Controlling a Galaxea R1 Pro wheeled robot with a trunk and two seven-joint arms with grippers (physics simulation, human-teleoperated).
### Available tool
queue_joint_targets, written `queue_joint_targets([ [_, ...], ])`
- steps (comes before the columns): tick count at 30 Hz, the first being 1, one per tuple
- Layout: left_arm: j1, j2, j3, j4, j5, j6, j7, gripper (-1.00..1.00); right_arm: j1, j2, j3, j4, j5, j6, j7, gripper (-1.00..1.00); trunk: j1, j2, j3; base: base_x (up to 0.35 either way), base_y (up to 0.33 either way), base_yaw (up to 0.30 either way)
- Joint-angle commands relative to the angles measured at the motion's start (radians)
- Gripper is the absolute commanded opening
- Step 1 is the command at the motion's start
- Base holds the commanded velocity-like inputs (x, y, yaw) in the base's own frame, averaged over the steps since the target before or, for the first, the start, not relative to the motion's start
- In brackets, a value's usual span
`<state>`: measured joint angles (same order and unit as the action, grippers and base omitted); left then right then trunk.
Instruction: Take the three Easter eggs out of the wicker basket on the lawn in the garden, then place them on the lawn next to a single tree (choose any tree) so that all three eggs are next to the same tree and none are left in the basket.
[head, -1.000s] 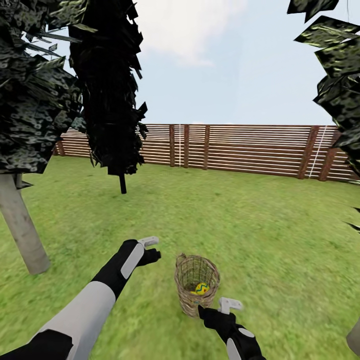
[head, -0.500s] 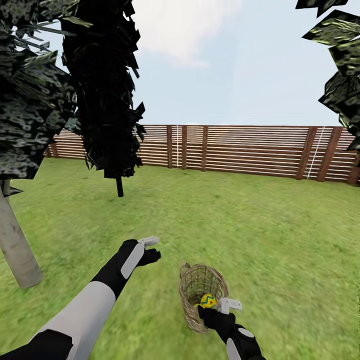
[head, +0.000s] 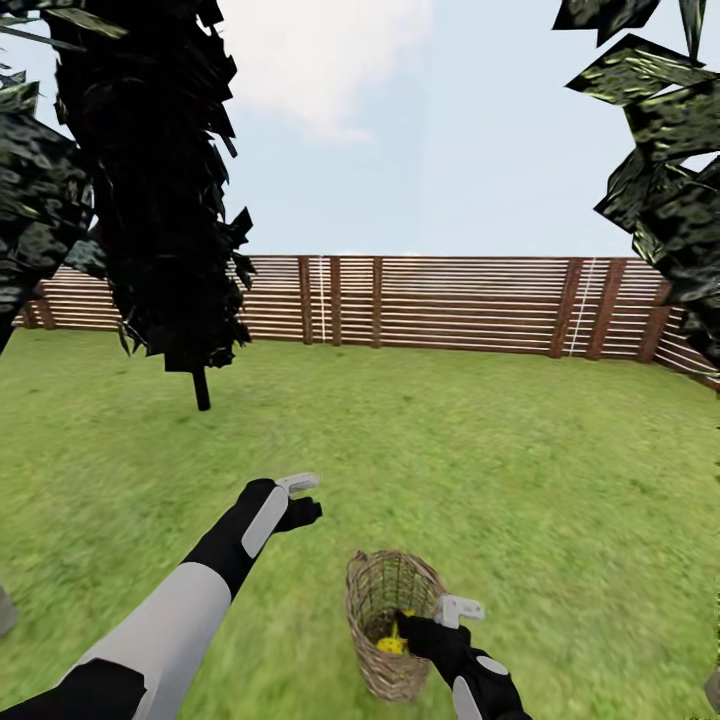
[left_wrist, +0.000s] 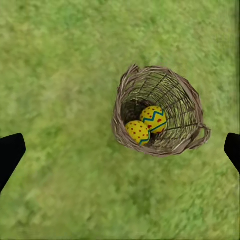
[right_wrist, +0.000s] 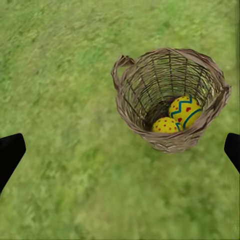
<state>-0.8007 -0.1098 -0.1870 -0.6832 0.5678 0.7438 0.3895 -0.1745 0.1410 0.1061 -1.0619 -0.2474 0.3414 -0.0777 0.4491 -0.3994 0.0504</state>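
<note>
Fingers on both grippers look spread wide with nothing between them: in each wrist view the two dark fingertips (left_wrist: 10, 155) sit at opposite edges with only grass and the basket of eggs below in the gap. Left gripper (head: 300, 490) hovers over the lawn (head: 520, 480) a bit off from the basket (head: 380, 640), right gripper (head: 455, 607) sits well above the basket's rim, not lined up over the eggs. Basket stands on the grass and I can count two eggs (left_wrist: 146, 125) lying touching each other at the bottom; a third isn't something I can make out, so no idea if it's tucked under them. My guess on handling: the eggs look hard, smooth and rounded, so probably light but slippery, and I'd pinch one across its middle, going straight down through the open top. The basket looks light too and might tip or slide if the wall gets bumped. No brand, label or writing anywhere that I can read, just blue zigzags and red dots on the eggs.
</note>
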Motion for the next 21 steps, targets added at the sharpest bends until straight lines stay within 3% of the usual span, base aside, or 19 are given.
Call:
queue_joint_targets([
  [1,0.000,0.001,-0.003,-0.001,0.010,0.002,0.009,1.00,0.000,0.000,0.002,-0.001,-0.010,0.004,-0.008,1.00,0.001,-0.001,0.001,0.268,0.188,-0.240],
  [7,0.000,0.001,-0.003,-0.001,0.011,0.001,0.009,1.00,0.000,0.001,0.003,-0.002,-0.010,0.004,-0.008,1.00,0.001,-0.001,0.005,0.268,0.188,-0.166],
  [17,0.000,0.001,-0.003,-0.008,0.010,0.002,0.009,1.00,0.000,0.005,0.013,-0.003,-0.014,0.004,-0.008,1.00,0.001,-0.001,0.000,0.266,0.180,-0.021],
  [21,0.000,0.001,-0.003,-0.012,0.010,0.002,0.009,1.00,0.000,0.004,0.011,-0.002,-0.036,0.005,-0.008,1.00,0.001,-0.001,-0.006,0.210,0.111,-0.033],
])
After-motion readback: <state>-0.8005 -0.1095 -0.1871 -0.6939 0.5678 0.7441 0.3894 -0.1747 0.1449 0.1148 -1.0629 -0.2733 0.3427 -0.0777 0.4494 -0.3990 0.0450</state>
